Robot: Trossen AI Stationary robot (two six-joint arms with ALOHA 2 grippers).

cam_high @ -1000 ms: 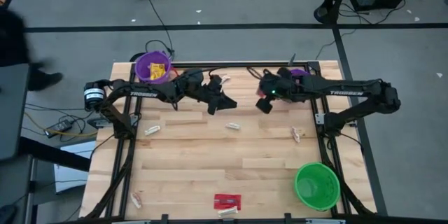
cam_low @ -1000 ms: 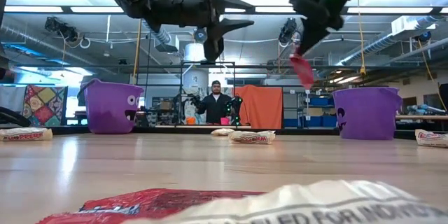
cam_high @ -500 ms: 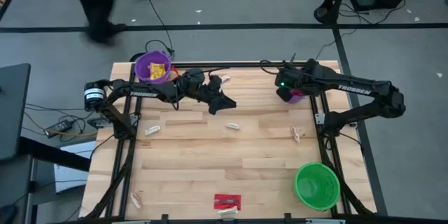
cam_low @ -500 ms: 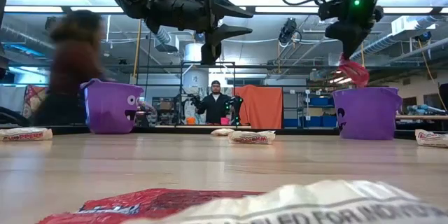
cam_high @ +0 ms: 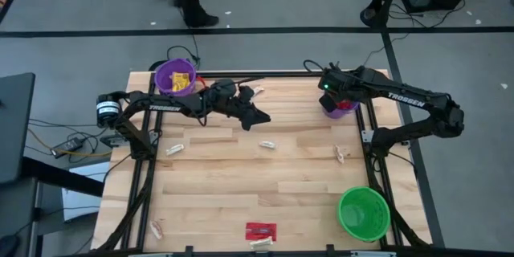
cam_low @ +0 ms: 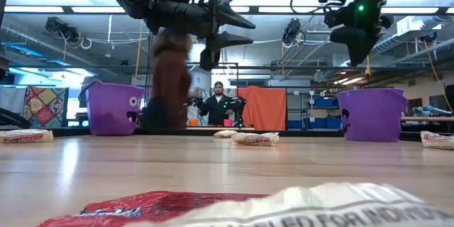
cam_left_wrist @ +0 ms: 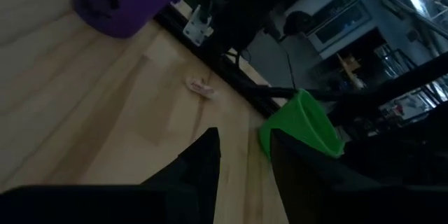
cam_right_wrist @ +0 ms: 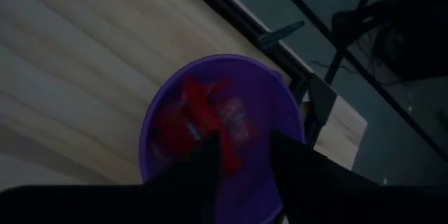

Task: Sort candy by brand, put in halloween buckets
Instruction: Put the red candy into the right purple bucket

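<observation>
My R gripper (cam_high: 328, 96) hangs high at the table's far R corner, fingers apart. L gripper (cam_high: 255, 115) raised over far-centre, fingers apart too.

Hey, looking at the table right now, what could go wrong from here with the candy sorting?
The right hand hangs open low over the purple bucket of red candy; pulling away carelessly could clip the rim and tip it. The next red candy lies at the near edge against a pale wrapper, so a grab might take both or push one off. The left hand waits mid-table, where the arms could cross.
</observation>
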